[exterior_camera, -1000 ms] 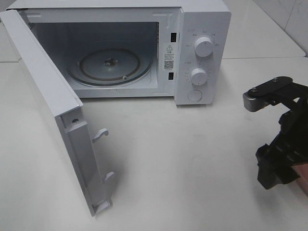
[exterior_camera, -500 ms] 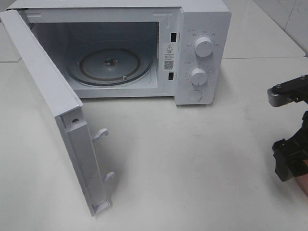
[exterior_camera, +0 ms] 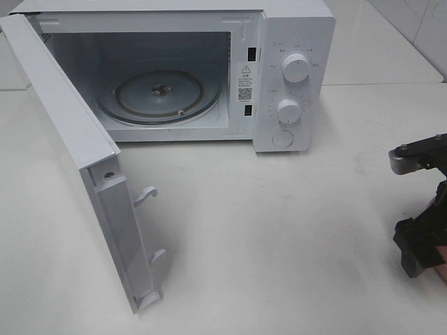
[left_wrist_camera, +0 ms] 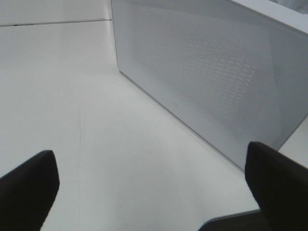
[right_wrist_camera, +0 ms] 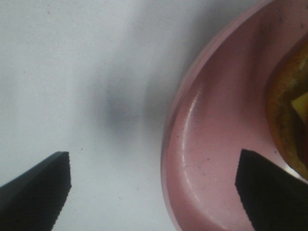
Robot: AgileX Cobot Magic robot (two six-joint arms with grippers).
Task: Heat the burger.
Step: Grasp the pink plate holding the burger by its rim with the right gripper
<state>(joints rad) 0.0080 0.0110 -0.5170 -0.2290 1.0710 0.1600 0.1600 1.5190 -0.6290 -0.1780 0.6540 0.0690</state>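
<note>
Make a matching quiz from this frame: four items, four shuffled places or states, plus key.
Items
1. white microwave door
2. round glass turntable
3. pink round plate
4. tan-brown burger

Places or states
A. on the pink plate
B. inside the microwave cavity
C. swung wide open
D. flat on the white tabletop

Pairs: 1-C, 2-B, 3-D, 4-A

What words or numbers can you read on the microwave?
Sticker on the microwave, beside the opening: a warning triangle and a square code show, but its print is too small to read.
Marks around the upper knob: too small and blurred to read.
Marks around the lower knob: too small and blurred to read.
Nothing in any view is clear enough to quote.
</note>
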